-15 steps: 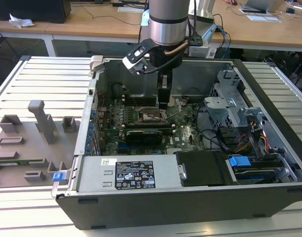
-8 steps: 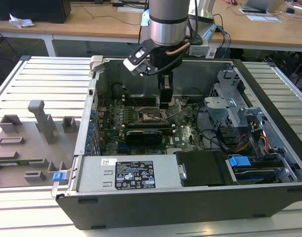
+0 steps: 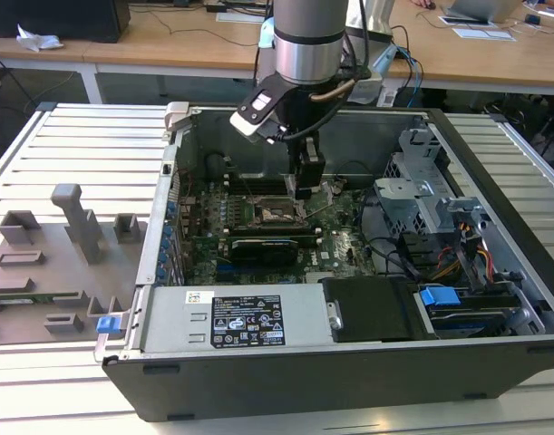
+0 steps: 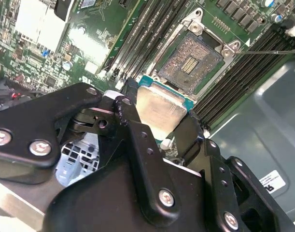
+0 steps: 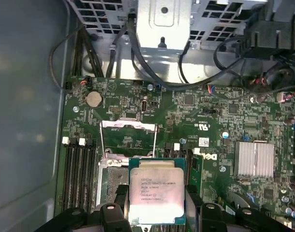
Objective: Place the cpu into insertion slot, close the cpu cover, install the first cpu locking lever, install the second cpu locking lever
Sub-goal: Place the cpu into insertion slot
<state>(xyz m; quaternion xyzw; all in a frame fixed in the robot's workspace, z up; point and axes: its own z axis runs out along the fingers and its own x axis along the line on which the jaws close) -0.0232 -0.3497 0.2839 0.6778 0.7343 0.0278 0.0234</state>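
Note:
My gripper [image 4: 159,118] is shut on the cpu [image 4: 161,107], a flat square chip with a silvery top, held by two opposite edges between black fingers [image 4: 130,113]. In the first wrist view the cpu [image 5: 156,195] hangs to one side of the insertion slot [image 5: 113,171] and covers only part of it. The slot's pale pin field [image 4: 190,63] lies bare in the second wrist view. The cpu cover [image 5: 129,125] stands raised at the slot's far side, with thin wire levers beside it. In the exterior view the gripper [image 3: 304,188] sits low inside the open case, above and a little to the right of the slot [image 3: 278,214].
Long black memory slots [image 5: 77,164] flank the socket. A finned heatsink [image 5: 256,159] sits on the board. A metal drive cage [image 3: 422,190], cables and a power supply [image 3: 240,317] fill the case. A grey fixture tray [image 3: 59,254] lies at the exterior view's left.

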